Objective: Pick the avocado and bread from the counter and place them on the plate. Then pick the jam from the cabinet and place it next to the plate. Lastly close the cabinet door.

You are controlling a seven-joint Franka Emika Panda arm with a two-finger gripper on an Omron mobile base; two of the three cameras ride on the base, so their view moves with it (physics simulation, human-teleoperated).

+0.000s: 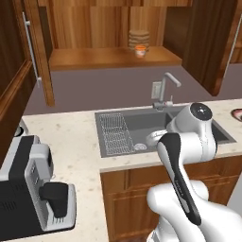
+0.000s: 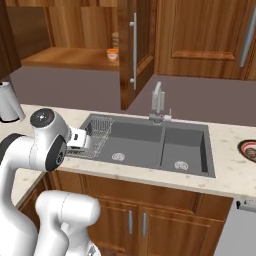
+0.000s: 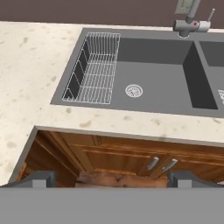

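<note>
Gripper (image 3: 112,178) wide open, holding nothing, in front of sink (image 3: 153,83); no legible writing

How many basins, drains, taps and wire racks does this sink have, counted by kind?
Basins: 2
Drains: 2
Tap: 1
Wire rack: 1
Total: 6

even, soft, shadowless rendered light
</note>
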